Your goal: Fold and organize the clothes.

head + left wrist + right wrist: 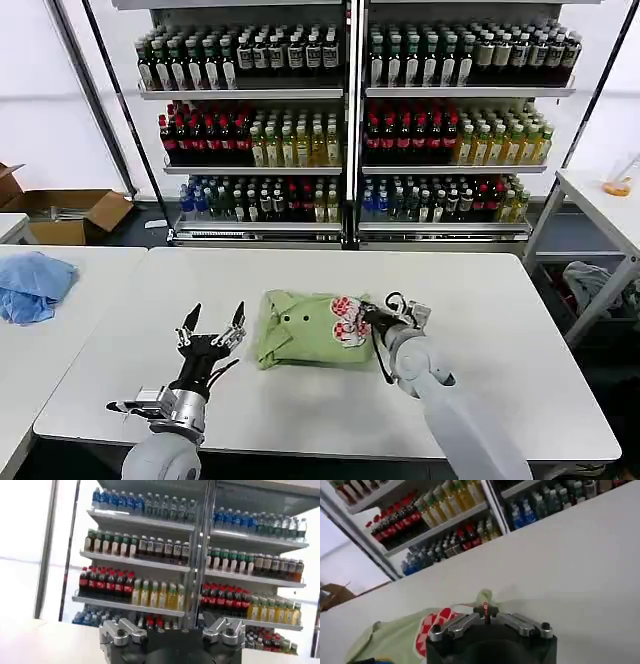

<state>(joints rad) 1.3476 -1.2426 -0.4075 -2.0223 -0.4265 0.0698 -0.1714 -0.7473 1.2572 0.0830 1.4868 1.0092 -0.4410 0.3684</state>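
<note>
Green shirt (305, 329) folded on table (520, 340), right gripper (372, 317) apparently pinching it

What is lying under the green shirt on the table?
The green shirt lies folded on the white table, the right gripper shut on its printed edge. Only bare tabletop shows around it; anything beneath is covered.

Bright, even overhead light washes the white table (500, 330) with only faint soft shadows beneath the shirt (300, 330) and arms, while the left wrist view blows out to white glare beside the bottle shelves (200, 570) (both wrist views look soft and slightly smeared).
</note>
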